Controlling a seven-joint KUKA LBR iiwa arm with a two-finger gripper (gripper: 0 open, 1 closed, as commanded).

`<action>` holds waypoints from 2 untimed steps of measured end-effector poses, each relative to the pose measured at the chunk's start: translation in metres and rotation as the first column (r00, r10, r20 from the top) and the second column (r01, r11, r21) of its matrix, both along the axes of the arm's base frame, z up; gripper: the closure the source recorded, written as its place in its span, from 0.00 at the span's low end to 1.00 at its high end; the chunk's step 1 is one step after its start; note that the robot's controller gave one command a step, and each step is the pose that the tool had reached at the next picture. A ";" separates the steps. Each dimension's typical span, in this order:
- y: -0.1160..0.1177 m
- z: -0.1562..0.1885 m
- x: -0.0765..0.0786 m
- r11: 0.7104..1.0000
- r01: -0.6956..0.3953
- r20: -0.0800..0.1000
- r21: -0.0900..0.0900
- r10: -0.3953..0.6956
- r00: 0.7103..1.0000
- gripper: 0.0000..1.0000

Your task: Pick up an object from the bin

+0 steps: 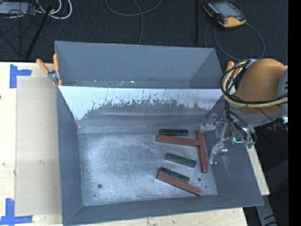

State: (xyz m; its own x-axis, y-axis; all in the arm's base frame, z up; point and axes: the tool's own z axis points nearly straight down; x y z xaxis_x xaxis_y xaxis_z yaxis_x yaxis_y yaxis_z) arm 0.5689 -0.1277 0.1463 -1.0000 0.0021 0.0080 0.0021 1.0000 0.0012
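Six flat bars are lying on the right half of the bin (117,164) floor, three reddish-brown and three dark green, and the gripper (214,142) is hanging low at the right wall, under the arm's orange cover (261,84). Nearest to it is the standing brown bar (203,153), which is running up and down the view just beside the gripper's left. Its upper end seems to be touching the right end of the crossing brown bar (178,140). The top green bar (173,132) is lying just above that one, the middle green bar (180,160) is sitting apart below it, and the low green bar (173,175) is resting against the low brown bar (181,183) nearer the front wall. Nothing is showing in the gripper's grasp, and whether it is spread or clenched I cannot tell. I am judging the task to be at the approach step, with no pick made yet. The next move is probably calling for a small shift to the left so that the gripper is straddling the standing brown bar across its narrow width, then a descent to the floor and a firm close, keeping clear of the sloping right wall and of the crossing bar's end.
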 end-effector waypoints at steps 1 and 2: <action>0.001 0.004 0.002 1.000 -0.004 0.007 -0.001 0.004 1.000 1.00; 0.001 0.004 0.002 1.000 -0.005 0.007 -0.001 0.005 1.000 0.00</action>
